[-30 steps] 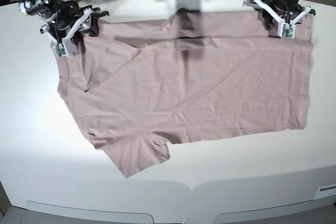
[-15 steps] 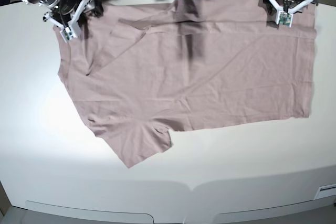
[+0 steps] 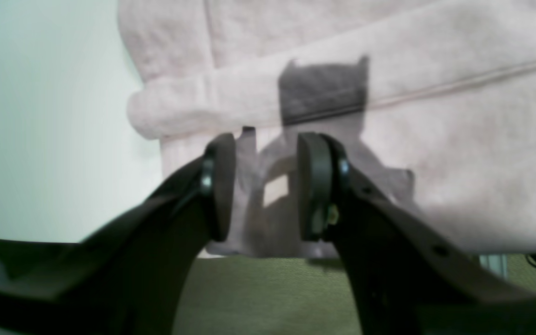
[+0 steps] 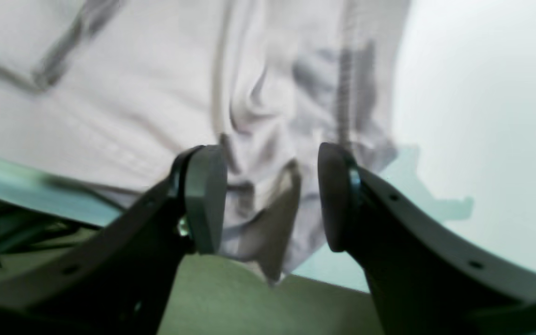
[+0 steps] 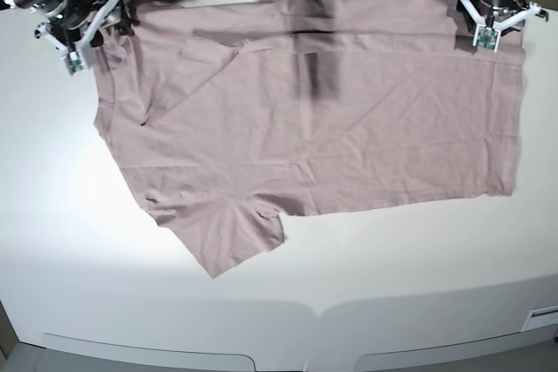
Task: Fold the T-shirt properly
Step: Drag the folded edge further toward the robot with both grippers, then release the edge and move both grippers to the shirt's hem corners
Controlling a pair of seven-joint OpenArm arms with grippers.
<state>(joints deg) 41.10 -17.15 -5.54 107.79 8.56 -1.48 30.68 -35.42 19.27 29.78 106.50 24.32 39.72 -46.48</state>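
The T-shirt (image 5: 323, 119) is spread across the white table (image 5: 392, 285), its far edge lying along the table's far side and one sleeve pointing toward the near edge. The left gripper (image 3: 265, 186) is seen with its jaws parted, shirt fabric lying on the table well below the black pads (image 3: 314, 186); the gripper is holding nothing. The right gripper (image 4: 272, 200) is held wider apart, with a bunched, wrinkled corner of the shirt lying on the table below its empty jaws.
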